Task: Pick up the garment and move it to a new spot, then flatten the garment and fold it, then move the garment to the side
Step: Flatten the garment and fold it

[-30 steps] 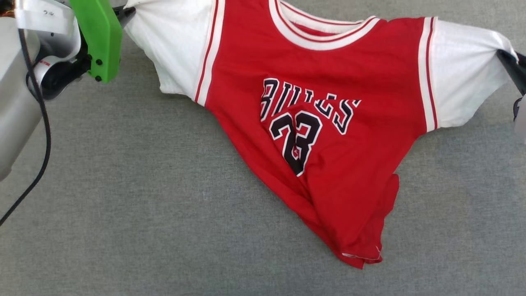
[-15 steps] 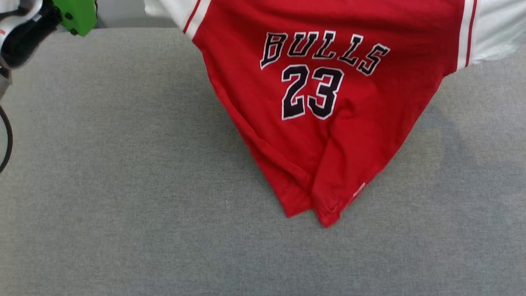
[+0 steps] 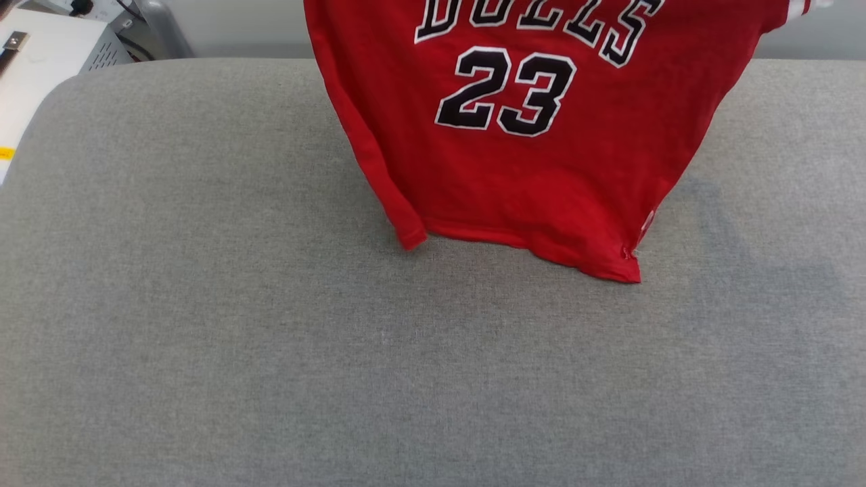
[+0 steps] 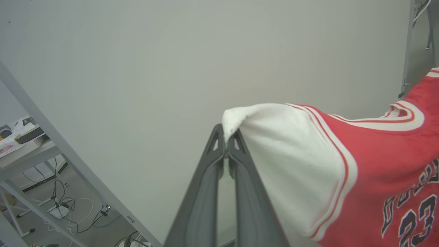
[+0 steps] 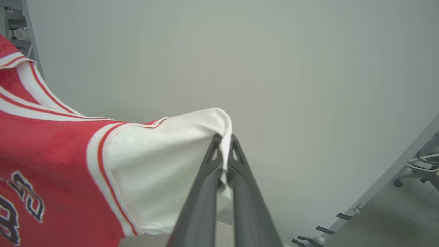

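Observation:
The garment, a red jersey with black "23" and lettering, hangs in the air, its hem just above or brushing the grey surface. In the left wrist view my left gripper is shut on the edge of one white sleeve. My right gripper pinches the other white sleeve between its shut fingers. The garment stretches between the two grippers, its striped collar showing at the views' edges.
A white cabinet stands at the far left behind the grey surface. A pale wall fills the background. Grey frame legs and floor cables lie beyond the left arm; a chair base shows at the right.
The garment has been lifted off the surface and now hangs upright, its bunched lower part unfurled. Both grippers have risen out of the head view, which has also shifted.

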{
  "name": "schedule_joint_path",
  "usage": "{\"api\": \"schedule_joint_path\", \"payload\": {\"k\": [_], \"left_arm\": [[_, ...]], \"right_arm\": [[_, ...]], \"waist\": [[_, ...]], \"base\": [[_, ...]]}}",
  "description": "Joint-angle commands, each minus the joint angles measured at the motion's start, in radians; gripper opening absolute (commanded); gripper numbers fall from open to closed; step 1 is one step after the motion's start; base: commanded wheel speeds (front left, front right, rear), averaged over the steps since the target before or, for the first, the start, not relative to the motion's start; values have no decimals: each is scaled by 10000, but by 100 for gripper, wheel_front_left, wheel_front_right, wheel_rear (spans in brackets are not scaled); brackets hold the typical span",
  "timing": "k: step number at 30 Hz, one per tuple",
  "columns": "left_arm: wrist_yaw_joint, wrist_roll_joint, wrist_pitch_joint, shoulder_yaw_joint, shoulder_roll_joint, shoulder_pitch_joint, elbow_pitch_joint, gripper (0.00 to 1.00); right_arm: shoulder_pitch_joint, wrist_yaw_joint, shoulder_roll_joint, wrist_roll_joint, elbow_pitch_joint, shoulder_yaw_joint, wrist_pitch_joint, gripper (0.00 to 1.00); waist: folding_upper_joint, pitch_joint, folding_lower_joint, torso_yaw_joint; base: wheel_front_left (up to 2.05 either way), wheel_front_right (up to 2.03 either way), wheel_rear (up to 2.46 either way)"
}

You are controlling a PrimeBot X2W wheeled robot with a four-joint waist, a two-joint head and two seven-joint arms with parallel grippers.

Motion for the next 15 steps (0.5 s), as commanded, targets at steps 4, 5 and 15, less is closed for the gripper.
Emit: {"api": "schedule_joint_path", "payload": {"k": [4,5,15], "left_arm": [[124,326,-106,135,-291,-742,247,0],[204,357,-218,229,-366,-914,282,0],[990,1413,-1039,665,-822,-2927,505,0]], "right_arm": [[-1293,-7,318,-346,519,310,39,0],[-1674,-7,402,-459,701,413,45,0],[-5712,-7,1316,-1606,3096,824,-556,0]], "waist": [[0,869,1,-118],[0,1102,1,-145],[0,3030,1,-409]], "base": [[0,0,0],[0,0,0],[0,0,0]]}}
